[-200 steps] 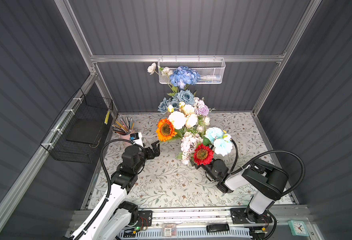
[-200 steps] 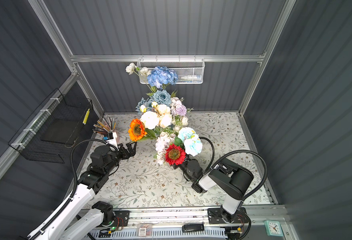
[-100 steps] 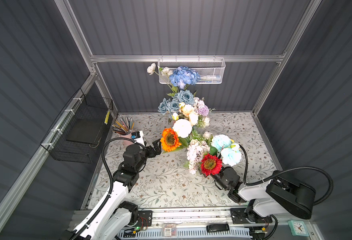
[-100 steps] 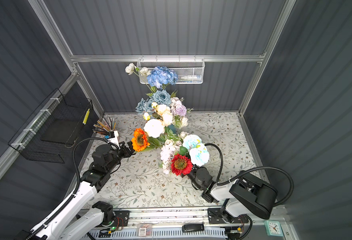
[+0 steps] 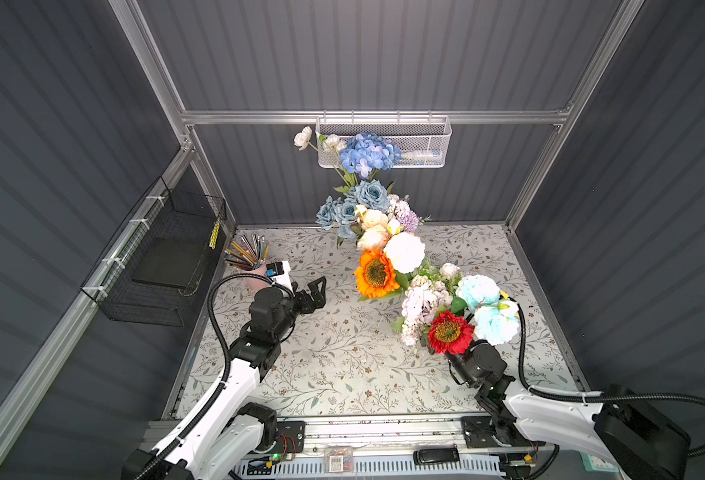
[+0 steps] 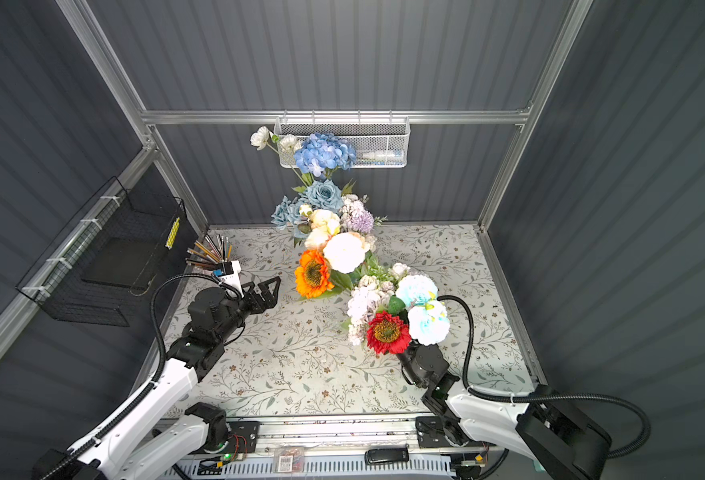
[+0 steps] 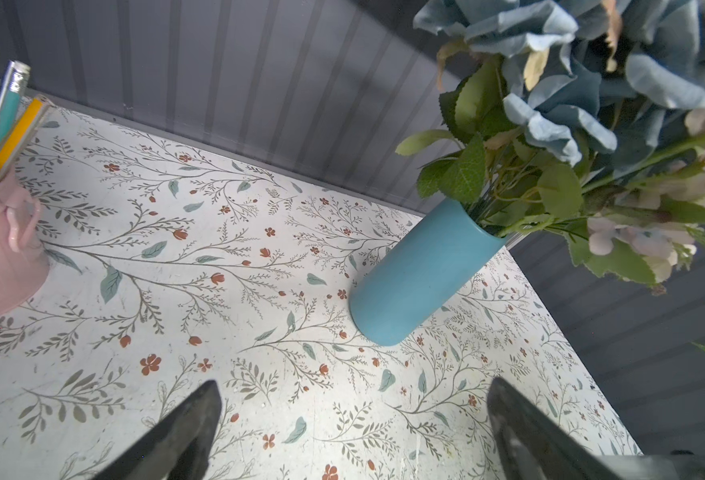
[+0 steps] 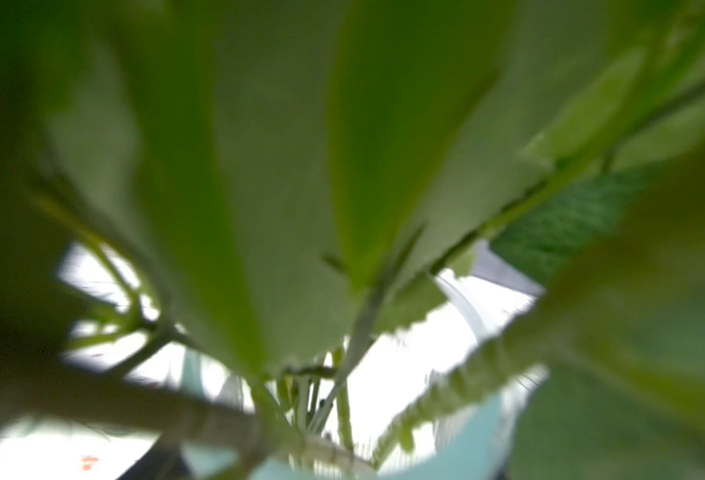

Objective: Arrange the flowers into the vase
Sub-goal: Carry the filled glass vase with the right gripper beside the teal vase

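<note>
The vase (image 7: 421, 270) is a teal cylinder standing on the table, beyond my open, empty left gripper (image 7: 352, 386) (image 5: 311, 289). In both top views blooms hide it. Above it rise flowers: blue hydrangea (image 5: 367, 153) and dusty-blue roses (image 5: 367, 195). A second bunch leans front right: red sunflower (image 5: 450, 332), orange sunflower, white blossom, aqua blossoms (image 5: 477, 291), pale lilac cluster (image 5: 423, 301). My right wrist (image 5: 473, 363) sits under the red sunflower, its jaws hidden, closed round the bunch's own vase. That wrist view is all blurred leaves.
A pink cup of pencils (image 5: 255, 274) stands at the left, close behind my left arm. A black wire basket (image 5: 168, 257) hangs on the left wall, a white mesh basket (image 5: 421, 141) on the back wall. The floral table covering (image 5: 342, 365) lies bare in front.
My right arm has drawn back toward the front right, carrying the red sunflower and aqua bunch with it. The orange sunflower and white blossom shifted right too. The left gripper has hardly moved.
</note>
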Robot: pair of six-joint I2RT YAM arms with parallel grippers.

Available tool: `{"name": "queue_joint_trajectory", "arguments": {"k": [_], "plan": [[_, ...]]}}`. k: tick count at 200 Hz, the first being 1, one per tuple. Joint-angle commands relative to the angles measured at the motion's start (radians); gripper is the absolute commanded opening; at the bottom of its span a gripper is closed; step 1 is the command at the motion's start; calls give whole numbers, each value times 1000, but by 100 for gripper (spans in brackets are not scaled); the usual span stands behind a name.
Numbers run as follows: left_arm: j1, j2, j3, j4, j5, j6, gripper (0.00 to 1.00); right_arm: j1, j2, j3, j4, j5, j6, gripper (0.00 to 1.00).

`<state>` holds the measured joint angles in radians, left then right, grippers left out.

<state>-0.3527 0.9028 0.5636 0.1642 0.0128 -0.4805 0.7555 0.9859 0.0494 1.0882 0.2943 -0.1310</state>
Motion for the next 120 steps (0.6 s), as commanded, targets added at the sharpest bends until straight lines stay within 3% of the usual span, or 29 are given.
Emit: {"name": "queue_joint_trajectory", "arguments": {"k": [1,44,94,120], "plan": [[0,7,-1,32,25,-9,100,-96,-54,45,11,-33,67,46],[-1,-4,-5,28,9,-6,100,-297,36,122,-3,-147,114,46],[-1,-8,5,12,-7,8,100,-442,439,253,383,-218,142,46],[0,-20,14,-8,-21,25,100,-467,566,371,392,-239,122,46]]}}
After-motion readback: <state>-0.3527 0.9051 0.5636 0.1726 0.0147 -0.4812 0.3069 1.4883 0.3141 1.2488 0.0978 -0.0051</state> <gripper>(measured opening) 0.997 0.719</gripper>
